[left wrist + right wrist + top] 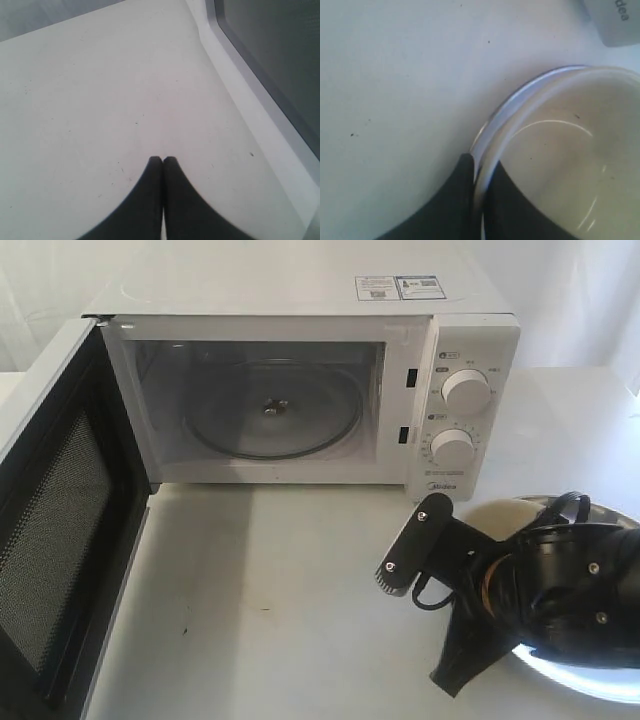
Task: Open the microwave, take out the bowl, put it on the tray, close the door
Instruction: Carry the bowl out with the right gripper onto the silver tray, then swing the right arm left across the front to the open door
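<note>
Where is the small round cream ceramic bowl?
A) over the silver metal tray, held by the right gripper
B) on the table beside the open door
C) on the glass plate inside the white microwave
A: the right gripper pinches the rim of the cream bowl over the silver tray.

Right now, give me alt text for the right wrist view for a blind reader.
The right end effector pinches the rim of a cream bowl, one finger inside, one outside, at the edge of a silver tray. White table and a microwave corner lie beyond.
</note>
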Controlling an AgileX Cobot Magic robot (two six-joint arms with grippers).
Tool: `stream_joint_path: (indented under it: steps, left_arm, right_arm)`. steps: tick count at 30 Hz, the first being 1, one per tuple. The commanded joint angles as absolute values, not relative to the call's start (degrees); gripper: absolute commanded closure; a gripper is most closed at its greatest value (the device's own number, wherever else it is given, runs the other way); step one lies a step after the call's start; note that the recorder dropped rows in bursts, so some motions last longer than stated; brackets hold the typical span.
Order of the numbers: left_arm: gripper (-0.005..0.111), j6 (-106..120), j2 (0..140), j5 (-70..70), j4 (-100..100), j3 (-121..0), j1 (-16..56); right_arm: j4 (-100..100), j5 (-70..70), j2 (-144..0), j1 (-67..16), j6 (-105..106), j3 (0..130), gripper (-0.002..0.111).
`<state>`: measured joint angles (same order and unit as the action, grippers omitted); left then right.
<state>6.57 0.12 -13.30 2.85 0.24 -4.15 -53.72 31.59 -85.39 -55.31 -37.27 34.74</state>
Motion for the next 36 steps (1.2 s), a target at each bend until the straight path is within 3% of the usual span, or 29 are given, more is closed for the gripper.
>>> stream_joint_path:
  steps: [1,6,14,17,19,22,26,28,32,36]
  left_arm:
    - [0.107,6.2,0.0,-13.4,2.6,0.0,-3.9]
    - [0.107,6.2,0.0,-13.4,2.6,0.0,-3.9]
    - [0.107,6.2,0.0,-13.4,2.6,0.0,-3.9]
    - [0.107,6.2,0.0,-13.4,2.6,0.0,-3.9]
    - [0.107,6.2,0.0,-13.4,2.6,0.0,-3.9]
    - [0.107,6.2,0.0,-13.4,2.6,0.0,-3.9]
    - [0.107,6.2,0.0,-13.4,2.6,0.0,-3.9]
    - [0.107,6.2,0.0,-13.4,2.6,0.0,-3.9]
    - [0.107,6.2,0.0,-13.4,2.6,0.0,-3.9]
    - [0.107,6.2,0.0,-13.4,2.6,0.0,-3.9]
  right_arm:
    - [-62.6,31.7,-84.7,-54.8,-41.3,34.3,0.108]
    - [-68.2,35.1,-84.7,-54.8,-41.4,34.3,0.097]
    - [-78.9,36.8,-84.7,-54.8,-49.1,34.4,0.057]
    - [-82.0,37.3,-84.7,-54.8,-55.6,35.1,0.051]
    - [-82.7,36.5,-84.3,-54.9,-58.1,35.9,0.056]
    - [-82.6,28.1,-82.4,-56.5,-60.6,37.8,0.075]
    - [-86.3,-1.7,-78.9,-59.9,-60.8,43.9,0.108]
    - [-86.0,-4.7,-78.8,-62.4,-60.8,49.0,0.108]
    - [-84.7,5.9,-82.3,-69.5,-60.7,63.9,0.108]
    - [-93.0,-4.5,-90.6,-74.3,-54.6,77.2,0.108]
